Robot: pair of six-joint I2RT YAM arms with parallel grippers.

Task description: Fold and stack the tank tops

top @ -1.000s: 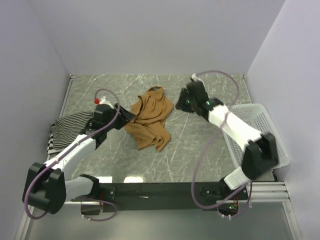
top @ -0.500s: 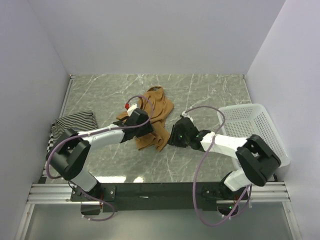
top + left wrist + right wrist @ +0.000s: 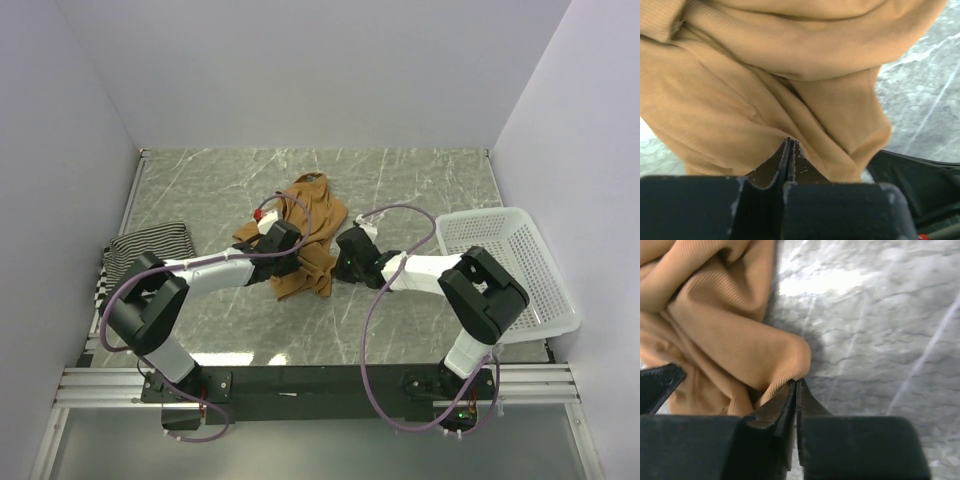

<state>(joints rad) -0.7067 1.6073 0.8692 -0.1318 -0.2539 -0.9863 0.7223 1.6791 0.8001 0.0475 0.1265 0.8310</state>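
The plain tan-brown tank top point(image 3: 312, 215) lies crumpled in the middle of the marble table. My left gripper point(image 3: 296, 262) reaches in from the left and is shut on a fold of its near part; in the left wrist view the tan cloth point(image 3: 765, 90) puckers at the closed gripper point(image 3: 790, 142). From the right, my right gripper point(image 3: 331, 268) is shut on the near right edge, and the ribbed hem point(image 3: 780, 380) meets the closed gripper point(image 3: 797, 382). At the far left lies a thin-striped dark top point(image 3: 150, 245), partly over a bold black-and-white striped top point(image 3: 104, 287).
A white plastic mesh basket point(image 3: 560, 300) stands at the right edge of the table, beside the right arm. Purple cables loop over both arms. Walls close the table in at the left, back and right.
Both arms swung in from the sides to the near part of the tan top. Both grippers went from open to shut on its cloth.
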